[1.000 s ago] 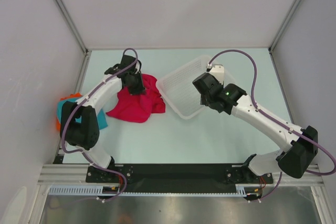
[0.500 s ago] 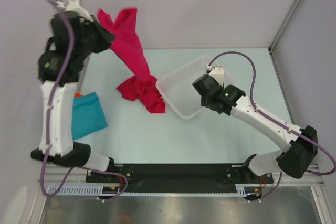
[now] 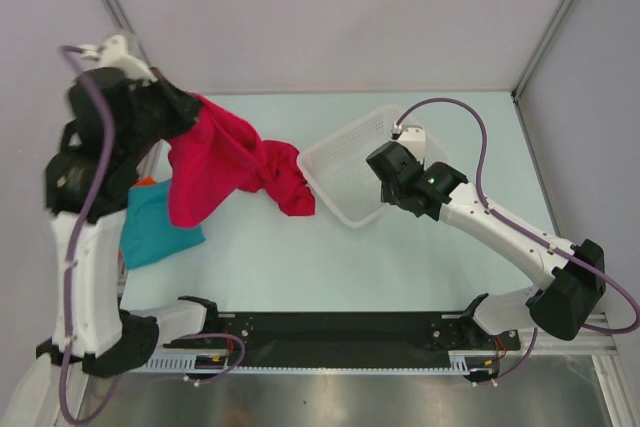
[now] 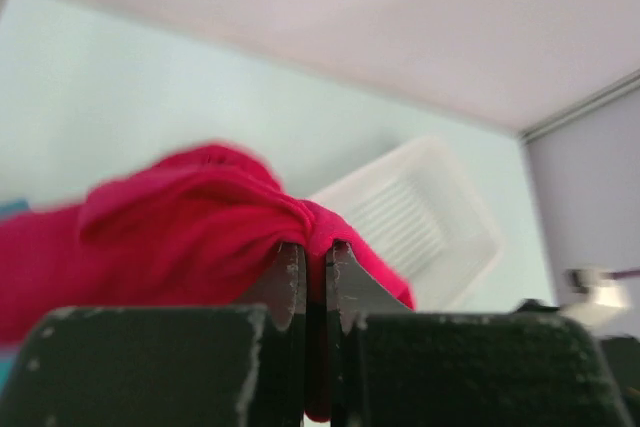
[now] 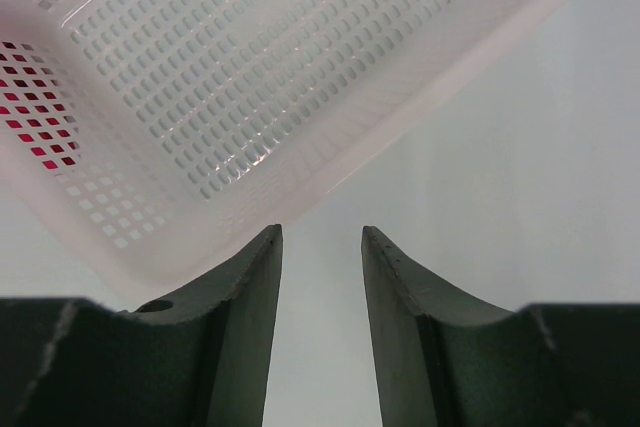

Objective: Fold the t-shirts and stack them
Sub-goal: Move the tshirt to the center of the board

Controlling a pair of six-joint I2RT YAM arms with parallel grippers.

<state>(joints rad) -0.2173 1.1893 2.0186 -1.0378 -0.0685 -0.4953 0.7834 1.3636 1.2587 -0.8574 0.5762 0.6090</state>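
- I see the red shirt (image 3: 215, 162) lifted off the bench (image 3: 400, 247) at the far left. It drapes down to the right, and its bunched lower end lies on the bench, just beside the basket's left corner.
- My left fingers (image 4: 294, 275) are pressed together on a fold of that shirt. The wrist view shows red cloth pinched in the narrow slit between them.
- The teal shirt (image 3: 160, 227) lies on the bench at the left, partly under the hanging red cloth. A bit of something orange (image 3: 146, 182) shows at its far edge.
- The white mesh basket (image 3: 345, 162) sits right of centre.
- My right fingers (image 5: 262, 292) are spread with nothing between them, tips just beside the basket's wall.
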